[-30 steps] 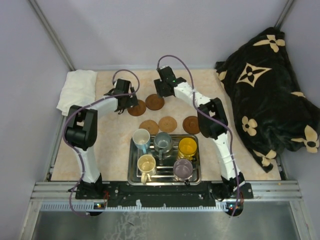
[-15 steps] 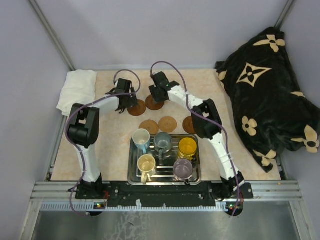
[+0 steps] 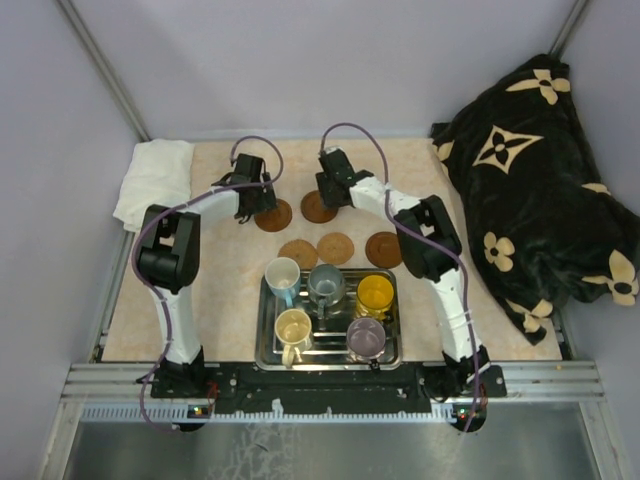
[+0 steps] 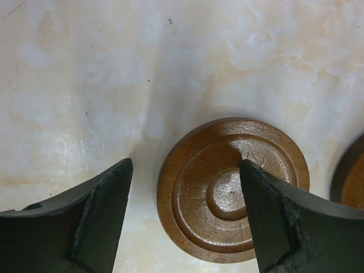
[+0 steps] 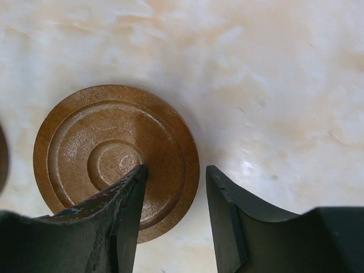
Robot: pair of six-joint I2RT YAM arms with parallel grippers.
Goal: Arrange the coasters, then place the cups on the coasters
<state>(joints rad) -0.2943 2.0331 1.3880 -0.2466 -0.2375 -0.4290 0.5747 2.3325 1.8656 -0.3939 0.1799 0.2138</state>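
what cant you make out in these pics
- Top view: fingertips of left gripper and right gripper, hidden under their wrists.
- Left wrist view: second dark brown round coaster, cut off by right edge and black finger.
- Same view: whether that finger touches the grooved round brown wooden coaster.

The desk (image 3: 200,290) has a marbled cream and peach top. A rectangular steel tray (image 3: 398,320) sits on it at the near middle. Just beyond the tray's far edge three discs lie flat in a row: the left tan coaster (image 3: 298,253) and the middle tan coaster (image 3: 335,247) just beside each other, and the right brown coaster (image 3: 383,249) a little apart. Farther beyond the tray lie the far left coaster (image 3: 273,215) and the far right coaster (image 3: 317,207), side by side. A folded white towel (image 3: 155,180) lies well beyond the tray to its left, at the desk's corner. A black flower-patterned blanket (image 3: 530,180) overlaps the desk's edge well right of the tray.
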